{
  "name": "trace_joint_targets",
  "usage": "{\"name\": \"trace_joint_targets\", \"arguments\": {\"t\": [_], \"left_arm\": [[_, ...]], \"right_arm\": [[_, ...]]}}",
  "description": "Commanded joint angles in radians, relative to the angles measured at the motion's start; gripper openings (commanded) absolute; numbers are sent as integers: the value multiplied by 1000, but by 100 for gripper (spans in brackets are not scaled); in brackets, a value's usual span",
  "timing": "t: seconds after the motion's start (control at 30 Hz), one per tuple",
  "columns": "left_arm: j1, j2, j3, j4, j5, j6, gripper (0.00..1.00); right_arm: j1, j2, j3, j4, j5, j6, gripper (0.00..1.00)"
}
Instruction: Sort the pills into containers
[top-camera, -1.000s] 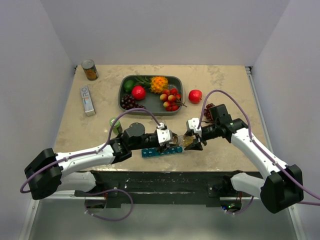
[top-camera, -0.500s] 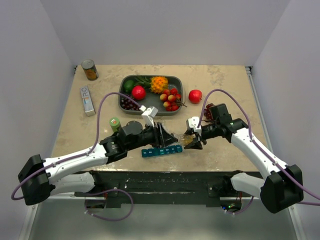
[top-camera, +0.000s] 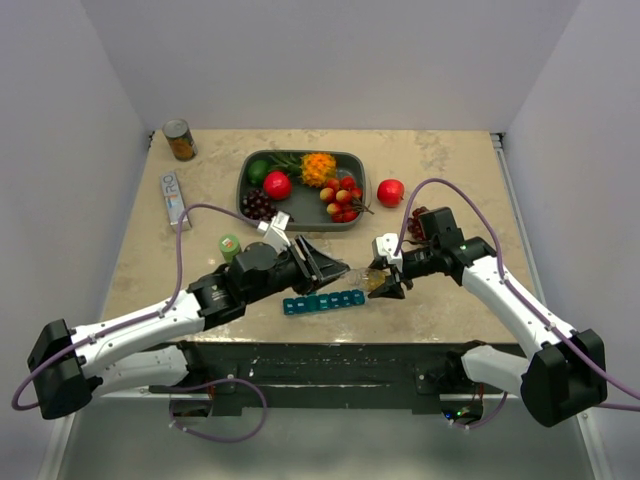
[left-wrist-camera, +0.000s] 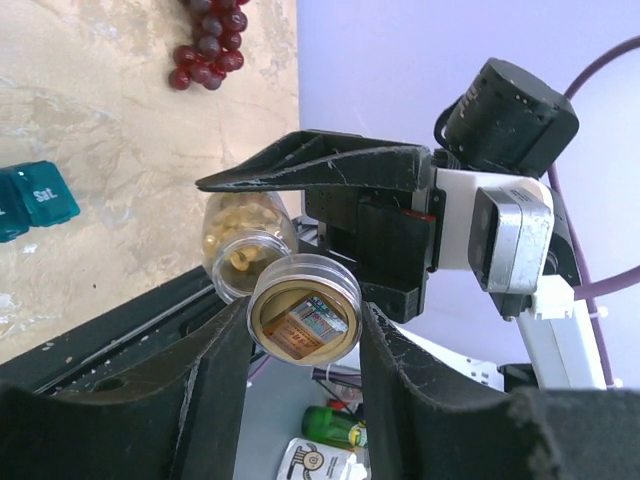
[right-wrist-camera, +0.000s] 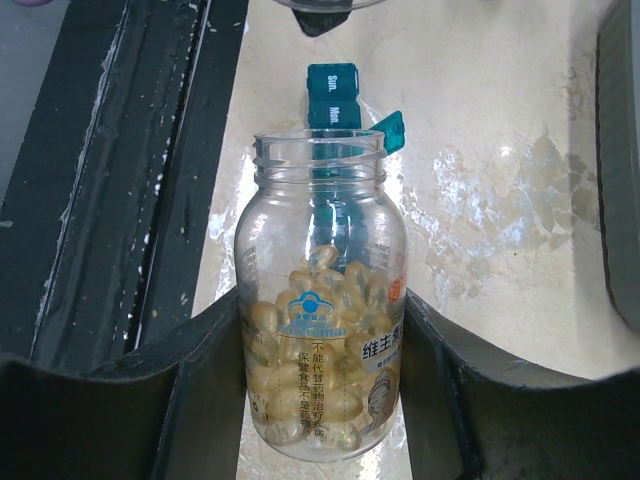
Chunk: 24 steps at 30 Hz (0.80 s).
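While the right fingers (right-wrist-camera: 200, 400) clamp an uncapped clear bottle (right-wrist-camera: 320, 330) part full of yellow capsules (right-wrist-camera: 325, 410) | left fingers (left-wrist-camera: 220, 400) pinch a round cap (left-wrist-camera: 305, 320), held above the bench (top-camera: 450, 160) | teal pill organiser (top-camera: 323, 301) lies flat near the bench's front edge, just beyond the bottle's mouth, one lid raised

containers: narrow teal-blue plastic pill-organiser strip (top-camera: 323, 301), square lidded compartments in one row, flat on desk (top-camera: 460, 180) near front edge, one lid raised | pills: golden oval softgels (right-wrist-camera: 320, 395) inside uncapped clear plastic bottle (right-wrist-camera: 320, 250) beside strip's right end
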Motion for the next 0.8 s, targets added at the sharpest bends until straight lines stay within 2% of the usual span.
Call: {"name": "trace_joint_targets", "arguments": {"t": [0.0, 0.07, 0.17, 0.2, 0.37, 0.4, 0.5, 0.63, 0.73, 0.77], "left_arm": [[21, -53, 2, -45, -52, -16, 0], [28, -82, 13, -70, -99, 43, 0], [30, -128, 23, -152, -153, 268, 0], [30, -145, 20, -215, -167, 379, 0], [31, -222, -55, -496, -355, 548, 1], [31, -215, -56, -631, -386, 524, 1], [31, -176, -85, -731, -417, 515, 4], [33, -138, -148, -712, -436, 484, 8], [36, -77, -162, -697, -473, 455, 20], [38, -58, -165, -697, -476, 446, 20]], "right_arm": [[-3, -26, 5, 21, -12, 6, 0], [-2, -26, 5, 21, -10, 6, 0], [-3, -28, 8, 21, -4, 6, 0], [-2, -31, 7, 21, -3, 6, 0], [-3, -28, 10, 35, 17, 26, 0], [-2, -28, 10, 35, 20, 26, 0], [-3, -23, 13, 41, 25, 32, 0], [-2, -17, 13, 44, 34, 38, 0], [-3, -21, 13, 44, 37, 42, 0], [-5, -21, 13, 44, 39, 42, 0]]}}
